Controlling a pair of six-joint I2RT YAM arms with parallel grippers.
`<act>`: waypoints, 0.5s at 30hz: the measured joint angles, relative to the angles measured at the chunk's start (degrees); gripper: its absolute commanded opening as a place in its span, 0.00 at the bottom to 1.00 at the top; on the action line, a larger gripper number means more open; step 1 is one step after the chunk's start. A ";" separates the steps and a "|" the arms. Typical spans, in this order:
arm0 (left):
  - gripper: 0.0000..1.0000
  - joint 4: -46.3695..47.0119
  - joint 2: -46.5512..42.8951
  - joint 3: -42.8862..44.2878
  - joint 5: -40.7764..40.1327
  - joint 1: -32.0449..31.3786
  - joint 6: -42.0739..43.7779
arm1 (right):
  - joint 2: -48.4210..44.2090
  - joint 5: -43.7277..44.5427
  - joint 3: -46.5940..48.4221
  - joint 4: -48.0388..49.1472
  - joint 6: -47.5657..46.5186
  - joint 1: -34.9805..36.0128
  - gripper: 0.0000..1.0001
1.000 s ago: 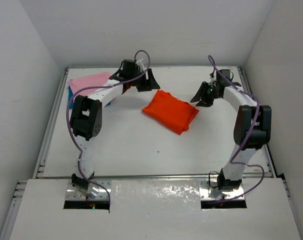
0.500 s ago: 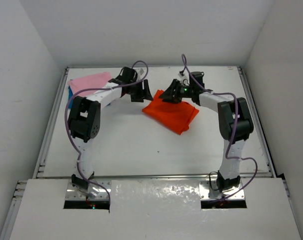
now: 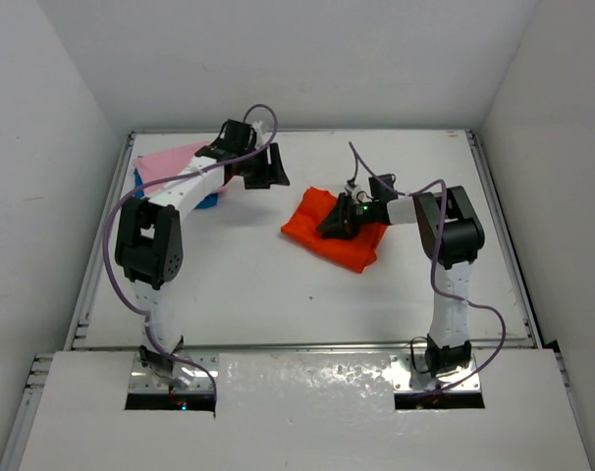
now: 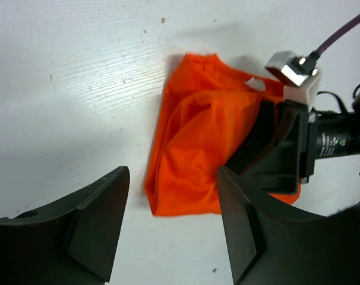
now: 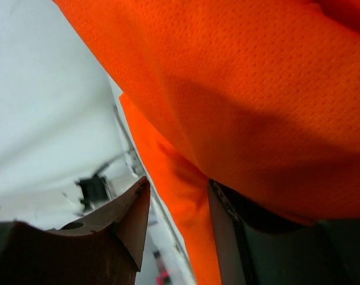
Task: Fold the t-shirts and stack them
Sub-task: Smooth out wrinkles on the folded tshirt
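Arm bases sat at the near edge of the table (image 3: 278, 294); both arms reached toward its far half.

Orange-red t-shirt (image 3: 307, 234): lay about mid-table, a little right of centre, as a loosely folded bundle. Its edges were uneven and wrinkled, and in the left wrist view one corner was turned over the rest.

Right gripper (image 3: 332, 224): down on the right part of the orange-red t-shirt, pointing left across it. In the right wrist view orange cloth filled most of the frame and sat close to the lens. The jaws stood somewhat apart, with a fold of that cloth running down through the gap. Whether they were pressing on the fold could not be told from either view.

Left gripper (image 3: 266, 179): farther back and left of the orange-red t-shirt, well apart from it, above bare table. Jaws were spread wide with nothing between them. Its wrist camera looked down on the orange-red t-shirt and the right gripper on it.

Pink t-shirt (image 3: 170, 162): lay flat in the far left corner of the table.

Blue t-shirt (image 3: 208, 200): only small parts showed at the near and left edges of the pink t-shirt, apparently underneath it. The left forearm crossed over both.
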 measured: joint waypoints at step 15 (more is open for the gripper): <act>0.57 1.18 -2.21 -1.97 5.27 -0.31 0.24 | -9.92 -2.16 -5.95 -28.37 -25.40 0.00 0.48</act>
